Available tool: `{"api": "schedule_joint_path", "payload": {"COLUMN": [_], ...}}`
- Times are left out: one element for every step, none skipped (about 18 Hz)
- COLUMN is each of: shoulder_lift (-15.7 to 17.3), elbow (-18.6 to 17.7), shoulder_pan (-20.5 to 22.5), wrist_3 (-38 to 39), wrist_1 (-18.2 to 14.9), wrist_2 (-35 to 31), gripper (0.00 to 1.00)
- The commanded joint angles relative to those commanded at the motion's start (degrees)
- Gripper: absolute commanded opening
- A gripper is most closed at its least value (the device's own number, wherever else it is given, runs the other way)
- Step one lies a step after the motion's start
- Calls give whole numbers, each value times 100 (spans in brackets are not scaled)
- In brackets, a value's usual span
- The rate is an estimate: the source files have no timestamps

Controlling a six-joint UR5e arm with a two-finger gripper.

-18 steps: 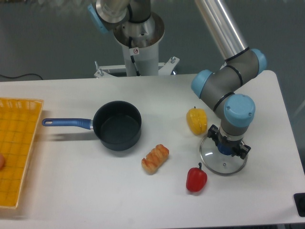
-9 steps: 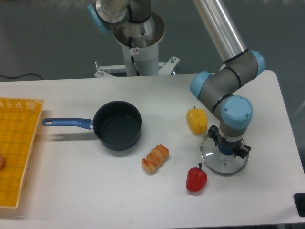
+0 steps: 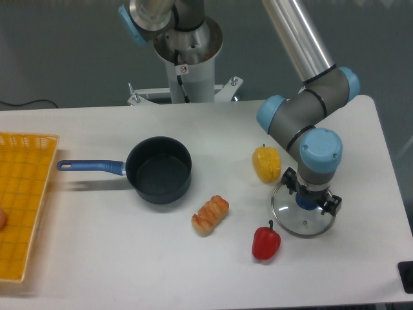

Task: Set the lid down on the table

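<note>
The glass lid [image 3: 288,214] lies flat on the white table [image 3: 97,258] at the right, between the yellow and red peppers. Its dark blue knob [image 3: 308,203] shows between my fingers. My gripper [image 3: 310,201] points straight down over the lid's centre. Its black fingers [image 3: 290,182] stand on either side of the knob with a small gap, so it is open. The arm's blue-capped wrist covers the far part of the lid.
A yellow pepper [image 3: 266,163] sits just left of the wrist, and a red pepper [image 3: 265,242] lies in front of the lid. A croissant [image 3: 210,215] and a blue-handled saucepan [image 3: 158,169] are mid-table. A yellow mesh tray [image 3: 22,206] is at the left edge.
The wrist has risen slightly. The fingers have spread a little wider around the knob. The lid has stayed flat in the same spot.
</note>
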State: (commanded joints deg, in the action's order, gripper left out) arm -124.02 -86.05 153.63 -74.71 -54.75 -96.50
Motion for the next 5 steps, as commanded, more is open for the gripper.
{"api": "schedule_joint_path", "payload": {"shoulder_lift": [9,18,61,96,114], "elbow": [9,9,9,9,-17], "shoulder_pan": [-9,-9,0,0,0], "wrist_3": [0,0,-17,-35,-44], "wrist_1": [0,0,0,0,0], "wrist_2": [0,0,26,17,26], "gripper": [100,100,100,100,100]}}
